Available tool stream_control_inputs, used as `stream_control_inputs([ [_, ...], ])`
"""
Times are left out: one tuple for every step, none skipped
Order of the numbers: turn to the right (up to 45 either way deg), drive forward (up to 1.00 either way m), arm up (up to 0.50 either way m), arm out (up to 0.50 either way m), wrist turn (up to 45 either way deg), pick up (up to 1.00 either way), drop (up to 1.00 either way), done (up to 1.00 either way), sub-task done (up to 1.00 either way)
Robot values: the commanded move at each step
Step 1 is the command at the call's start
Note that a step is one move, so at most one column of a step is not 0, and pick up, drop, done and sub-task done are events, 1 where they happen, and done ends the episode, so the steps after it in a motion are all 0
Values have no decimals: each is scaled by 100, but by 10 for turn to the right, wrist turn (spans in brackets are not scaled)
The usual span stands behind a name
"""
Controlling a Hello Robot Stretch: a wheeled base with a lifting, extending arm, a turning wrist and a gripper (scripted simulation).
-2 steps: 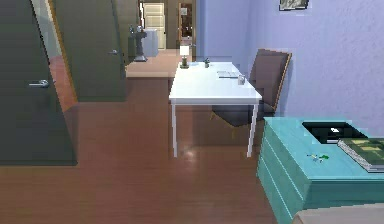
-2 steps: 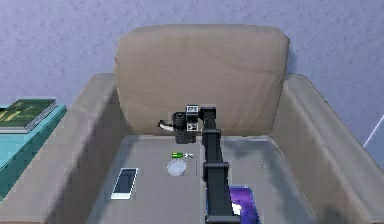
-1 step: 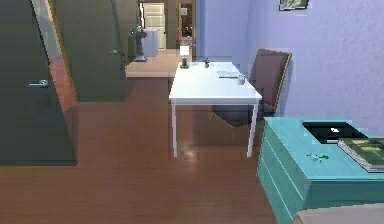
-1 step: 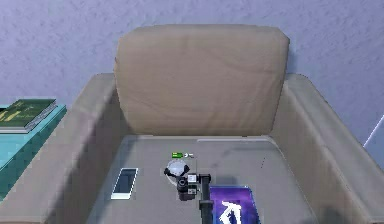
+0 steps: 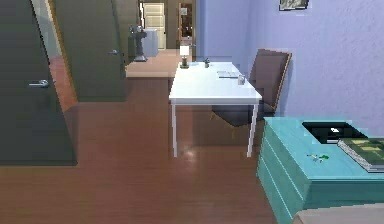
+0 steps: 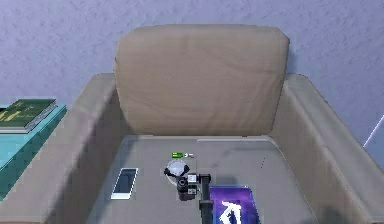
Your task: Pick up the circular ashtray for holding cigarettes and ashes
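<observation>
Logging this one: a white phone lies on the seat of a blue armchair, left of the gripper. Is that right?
Not quite: the armchair is beige, not blue. The arm side view shows the white phone lying on its seat, left of the gripper.

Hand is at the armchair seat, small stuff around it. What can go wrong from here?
1. The small round grey thing lies on the armchair seat right at the hand. Whether the hand holds anything can't be told, so a lift may come up empty or nudge it away.
2. The small green thing and white phone lie close by on the seat. A sideways move could knock either.
</observation>
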Motion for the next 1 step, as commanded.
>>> stream_control_inputs([
  [0,0,10,0,0,0,0,0,0],
])
